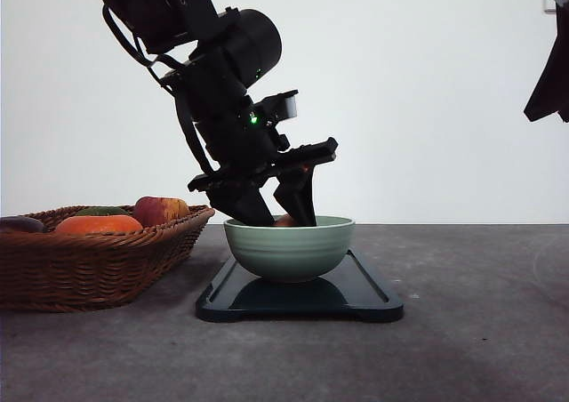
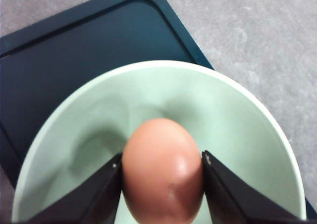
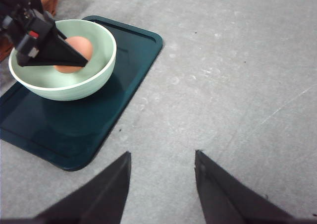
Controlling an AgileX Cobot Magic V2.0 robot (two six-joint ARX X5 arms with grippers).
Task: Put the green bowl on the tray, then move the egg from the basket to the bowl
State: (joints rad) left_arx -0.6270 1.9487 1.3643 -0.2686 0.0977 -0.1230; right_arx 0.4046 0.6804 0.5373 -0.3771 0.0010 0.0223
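Observation:
The green bowl stands on the dark tray, toward the tray's left half. My left gripper reaches down into the bowl, shut on the brownish egg, which its two black fingers clamp from both sides just above the bowl's inside. The right wrist view shows the egg within the bowl's rim, partly behind the left fingers. The wicker basket sits left of the tray. My right gripper hangs open over bare table, well to the side of the tray.
The basket holds an orange fruit, a red-yellow apple and a dark item. Part of the right arm hangs high at the right edge. Grey table stretches right of and in front of the tray.

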